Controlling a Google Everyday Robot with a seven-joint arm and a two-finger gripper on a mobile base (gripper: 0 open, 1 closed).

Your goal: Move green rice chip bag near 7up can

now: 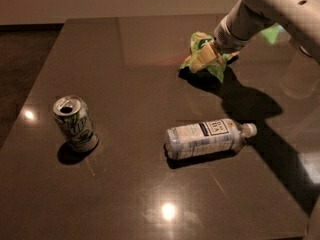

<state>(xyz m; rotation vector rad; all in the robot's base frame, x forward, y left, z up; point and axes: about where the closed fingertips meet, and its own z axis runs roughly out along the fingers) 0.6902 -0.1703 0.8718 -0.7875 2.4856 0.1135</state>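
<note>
Glossy, smooth dark table [125,194]; shiny printed aluminium 7up can [75,123]; clear smooth plastic bottle [205,138] with matt label; crinkled film green rice chip bag [198,40], reached at far right by matt pale hand [206,58].

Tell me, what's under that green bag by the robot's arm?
Only dark table and shadow show under the green rice chip bag. The gripper is closing over the bag, covering its middle.

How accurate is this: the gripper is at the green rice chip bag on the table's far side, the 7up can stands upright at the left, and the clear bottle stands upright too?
One thing is wrong: the camera view shows the clear bottle lying on its side, cap to the right, not upright. The rest holds: the gripper is at the green rice chip bag on the table's far side, and the 7up can stands upright at the left.
</note>
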